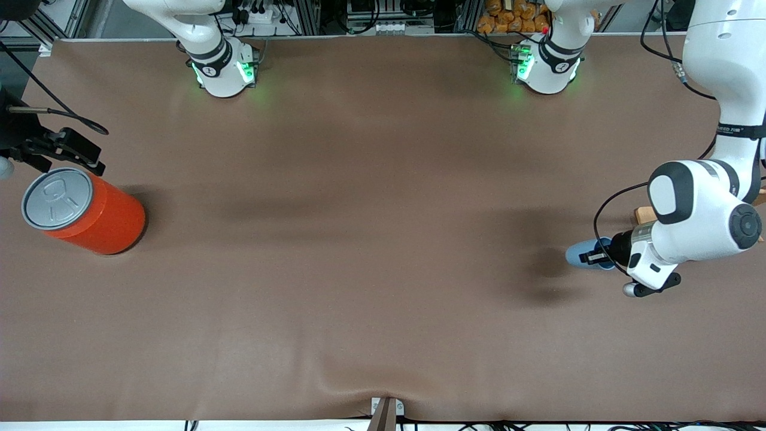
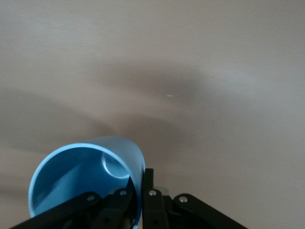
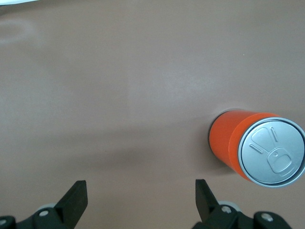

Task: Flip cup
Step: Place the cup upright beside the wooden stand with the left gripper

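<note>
Small light-blue tapered plastic cup (image 2: pixel 83 179): raised over the brown counter (image 1: pixel 371 239) at the left arm's end, lying sideways, rim wall pinched by the left gripper (image 2: pixel 142 198) fingers. Right gripper (image 3: pixel 140 200): fingers spread, empty, hanging above the counter beside the upright orange cylindrical can (image 1: pixel 84 211) with its grey pull-tab lid.

Evenly bright overhead light on brown table (image 1: pixel 383 239). Soft broad shadows at 9 o'clock of cup (image 1: pixel 579 254) and 3 o'clock of orange can (image 1: pixel 90 209). Green glow at arm bases. Left wrist view washed out, blurred.
</note>
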Tool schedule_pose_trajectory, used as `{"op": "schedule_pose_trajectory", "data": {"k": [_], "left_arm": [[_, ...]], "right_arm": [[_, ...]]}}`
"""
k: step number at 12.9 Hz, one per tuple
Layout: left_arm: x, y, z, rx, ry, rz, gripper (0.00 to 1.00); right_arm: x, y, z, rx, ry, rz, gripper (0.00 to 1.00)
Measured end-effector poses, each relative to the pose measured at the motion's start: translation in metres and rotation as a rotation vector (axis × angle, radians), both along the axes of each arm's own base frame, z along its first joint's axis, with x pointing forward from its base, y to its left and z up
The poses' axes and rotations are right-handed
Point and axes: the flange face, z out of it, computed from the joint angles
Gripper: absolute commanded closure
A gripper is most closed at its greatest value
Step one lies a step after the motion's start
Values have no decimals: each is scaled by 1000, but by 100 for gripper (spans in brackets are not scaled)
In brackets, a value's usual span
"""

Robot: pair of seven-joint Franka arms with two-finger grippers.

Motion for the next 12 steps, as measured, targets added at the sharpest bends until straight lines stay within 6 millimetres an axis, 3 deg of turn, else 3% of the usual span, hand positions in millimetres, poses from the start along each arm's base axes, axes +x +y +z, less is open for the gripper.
{"op": "schedule_pose_trajectory", "data": {"k": [4,9,10,11,12], "left_arm": [[-12,-23,-8,88,-69,-21,100],[-36,-43,0,91,-137,-35,100],[-40,-46,-5,89,-147,-38,93],[-43,-49,-10,87,-149,-42,75],[-46,-53,-14,86,-147,-49,28]], "right_arm": [[0,-1,-1,0,2,-2,0],[1,-1,-1,0,4,-2,0],[1,-1,-2,0,4,-2,0],[1,-1,-2,0,4,-2,0],[1,-1,-2,0,4,-2,0]]}}
